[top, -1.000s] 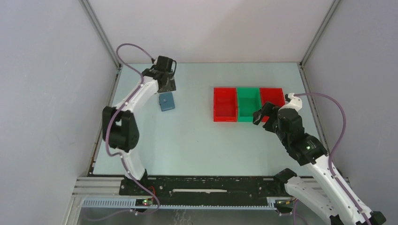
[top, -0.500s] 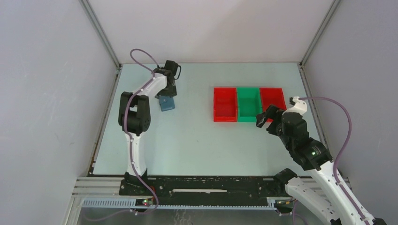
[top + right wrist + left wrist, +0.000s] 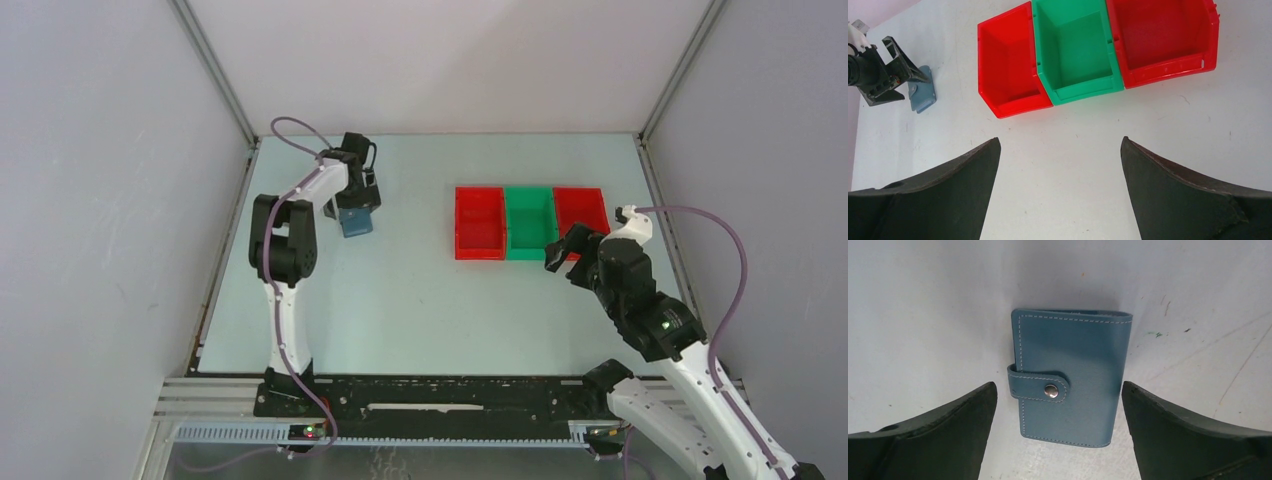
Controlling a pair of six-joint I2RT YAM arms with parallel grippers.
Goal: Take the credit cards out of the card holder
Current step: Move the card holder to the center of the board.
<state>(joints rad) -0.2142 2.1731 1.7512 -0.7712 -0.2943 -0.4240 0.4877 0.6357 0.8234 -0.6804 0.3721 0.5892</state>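
Note:
The card holder is a small teal wallet lying flat and closed on the table, its strap snapped shut. It also shows in the top view and in the right wrist view. The credit cards are hidden inside it. My left gripper is open right above the wallet, one finger on each side, not touching it; in the top view it sits at the wallet's far edge. My right gripper is open and empty above bare table, just in front of the bins.
A row of three open bins stands at the right back: red, green, red. All look empty in the right wrist view. Enclosure walls and frame posts ring the table.
My left arm has swung its elbow in and brought the gripper down over the wallet. My right gripper has drawn back slightly from the bins, then held still.

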